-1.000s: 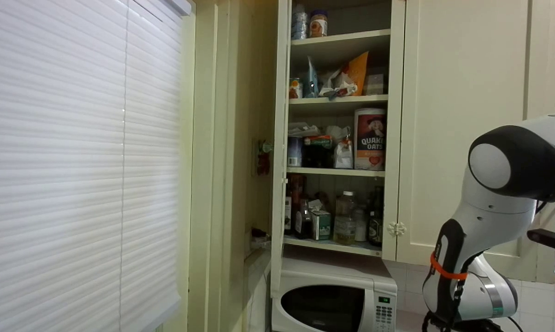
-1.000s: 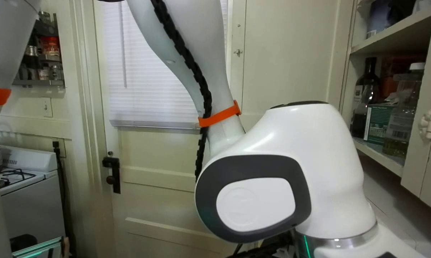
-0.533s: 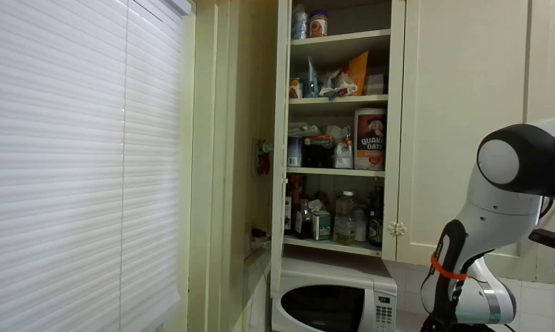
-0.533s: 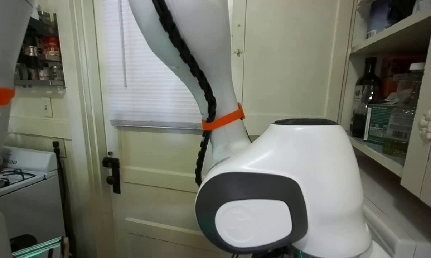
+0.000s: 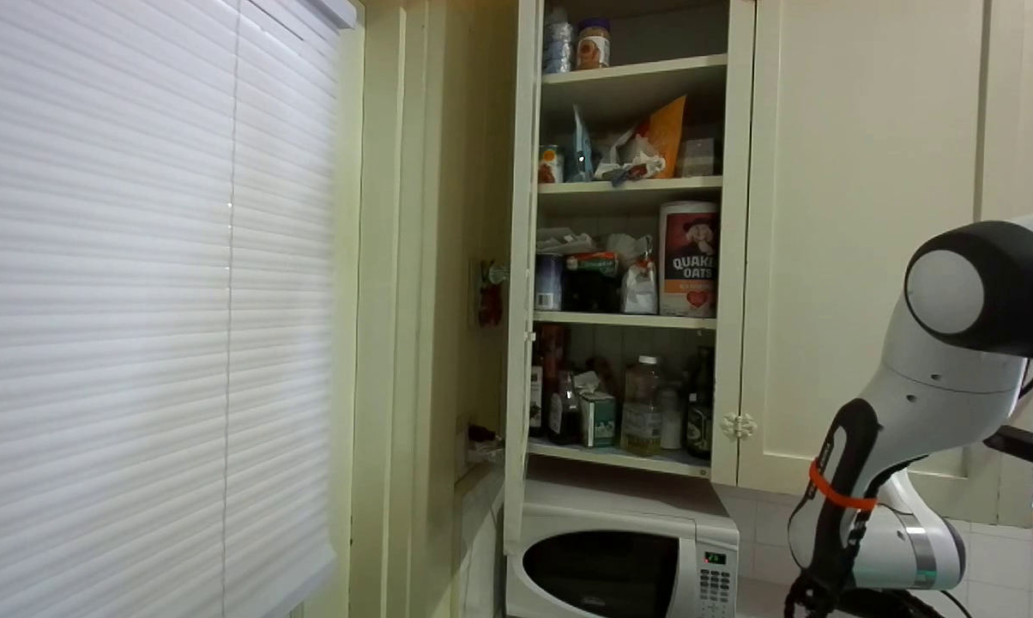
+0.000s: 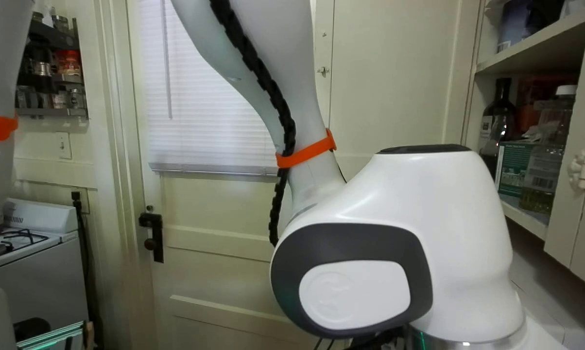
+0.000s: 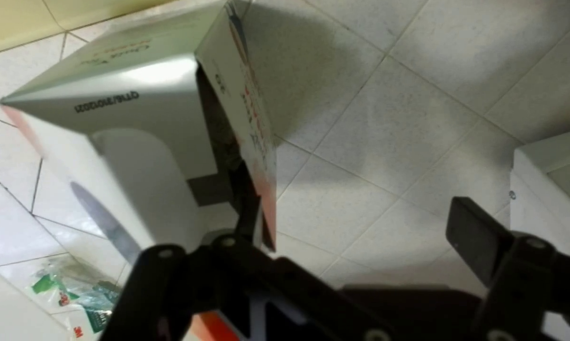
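My gripper (image 7: pixel 356 220) is open in the wrist view, over a tiled surface (image 7: pixel 394 128), with nothing between its fingers. A pale carton (image 7: pixel 157 109) with printed lettering and a partly open end stands at the left. The left finger overlaps the carton's dark opening, just beside its reddish side panel; I cannot tell whether it touches the carton or reaches inside. The right finger stands apart, near a white object (image 7: pixel 545 189) at the right edge. In both exterior views the arm (image 5: pixel 954 386) (image 6: pixel 389 194) shows, but the gripper is out of view.
An open cupboard (image 5: pixel 632 323) holds food packages and bottles above a white microwave (image 5: pixel 602 571). Its shelf (image 6: pixel 525 216) is close behind the arm. A door (image 6: pixel 215 253) and a stove (image 6: pixel 40 262) stand farther back. A clear plastic package (image 7: pixel 86 296) lies lower left.
The arm's upper joint has shifted right in an exterior view. The large white joint near the cupboard dipped, then rose again and moved slightly right. The cupboard's contents have not moved.
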Robot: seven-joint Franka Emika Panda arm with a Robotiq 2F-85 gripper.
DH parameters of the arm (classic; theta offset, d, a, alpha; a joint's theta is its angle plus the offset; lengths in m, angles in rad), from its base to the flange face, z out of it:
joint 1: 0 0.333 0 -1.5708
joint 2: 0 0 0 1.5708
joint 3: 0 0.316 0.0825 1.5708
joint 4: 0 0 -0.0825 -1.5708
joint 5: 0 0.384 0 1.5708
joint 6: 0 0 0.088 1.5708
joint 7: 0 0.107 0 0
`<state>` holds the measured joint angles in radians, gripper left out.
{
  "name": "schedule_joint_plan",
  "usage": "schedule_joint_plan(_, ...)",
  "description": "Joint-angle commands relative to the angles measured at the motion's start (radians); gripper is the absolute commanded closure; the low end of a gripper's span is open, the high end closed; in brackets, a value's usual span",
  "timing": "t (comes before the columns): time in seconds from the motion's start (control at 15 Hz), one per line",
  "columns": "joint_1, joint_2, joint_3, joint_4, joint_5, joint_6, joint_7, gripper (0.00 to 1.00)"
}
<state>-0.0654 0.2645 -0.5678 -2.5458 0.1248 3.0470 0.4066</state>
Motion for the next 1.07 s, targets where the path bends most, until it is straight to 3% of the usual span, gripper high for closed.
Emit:
schedule_joint_plan(0.0,0.14,-0.034,-0.182,-0.029,-0.088,-0.051,0.092,0.0)
schedule_joint_plan(0.33,0.303,-0.039,-0.356,-0.038,-0.168,-0.043,0.155,0.0)
schedule_joint_plan(0.67,0.443,-0.032,-0.454,-0.025,-0.19,-0.049,0.174,0.0)
schedule_joint_plan(1.0,0.576,-0.01,-0.581,-0.024,-0.184,-0.126,0.214,0.0)
